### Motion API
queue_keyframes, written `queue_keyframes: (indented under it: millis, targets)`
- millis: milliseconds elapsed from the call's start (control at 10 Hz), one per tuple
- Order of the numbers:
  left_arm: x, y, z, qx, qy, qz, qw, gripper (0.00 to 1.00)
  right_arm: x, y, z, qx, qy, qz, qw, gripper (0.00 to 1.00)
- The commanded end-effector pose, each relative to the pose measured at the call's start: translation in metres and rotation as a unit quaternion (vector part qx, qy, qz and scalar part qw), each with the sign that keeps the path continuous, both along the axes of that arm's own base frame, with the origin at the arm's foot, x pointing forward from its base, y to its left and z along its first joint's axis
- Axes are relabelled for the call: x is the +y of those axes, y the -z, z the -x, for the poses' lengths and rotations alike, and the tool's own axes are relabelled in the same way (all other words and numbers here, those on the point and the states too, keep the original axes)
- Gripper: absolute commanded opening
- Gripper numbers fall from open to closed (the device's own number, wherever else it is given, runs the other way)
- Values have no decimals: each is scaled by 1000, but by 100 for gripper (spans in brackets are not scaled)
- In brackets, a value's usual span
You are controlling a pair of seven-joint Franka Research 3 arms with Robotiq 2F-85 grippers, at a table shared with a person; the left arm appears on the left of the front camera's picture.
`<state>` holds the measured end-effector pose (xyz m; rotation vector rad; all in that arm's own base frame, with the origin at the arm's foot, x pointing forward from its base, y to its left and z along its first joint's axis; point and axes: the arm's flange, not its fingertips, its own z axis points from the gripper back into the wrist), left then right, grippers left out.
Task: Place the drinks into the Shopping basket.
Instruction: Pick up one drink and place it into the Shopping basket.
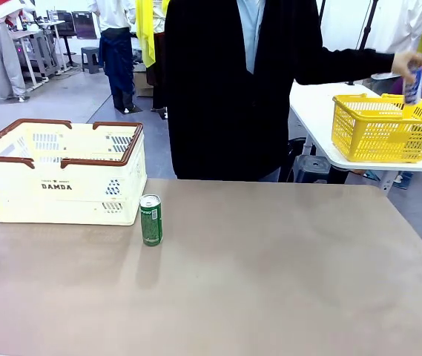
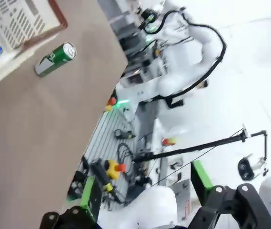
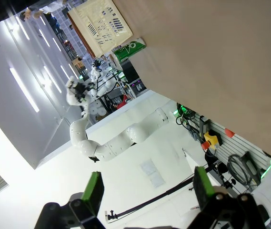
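Green can (image 1: 150,219) stands on the surface (image 1: 270,282) just beside the basket (image 1: 62,189); I see a hand (image 1: 407,63) holding the blue can (image 1: 413,85); both jaws released.

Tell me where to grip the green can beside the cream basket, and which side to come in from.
Grip the green can around the middle of its round wall: it stands upright and slim, so it should fit between open jaws. Come from the robot's right or the near side, probably; the Shopping basket stands close on the can's other side and leaves little room there.
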<state>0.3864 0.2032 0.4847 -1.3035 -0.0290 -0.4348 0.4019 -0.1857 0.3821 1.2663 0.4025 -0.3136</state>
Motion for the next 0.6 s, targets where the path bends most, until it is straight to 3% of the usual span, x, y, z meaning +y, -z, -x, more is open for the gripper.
queue_keyframes:
  millis: [0,200,300,500]
  targets:
    - [6,24,21,14,-40,48,998,100,4,-3,2,3,4,5,1000,100]
    - [1,35,39,23,-55,-1,998,100,4,-3,2,3,4,5,1000,100]
    - [13,46,29,26,-34,42,998,100,4,-3,2,3,4,5,1000,100]
    - [13,46,29,26,-34,42,998,100,4,-3,2,3,4,5,1000,100]
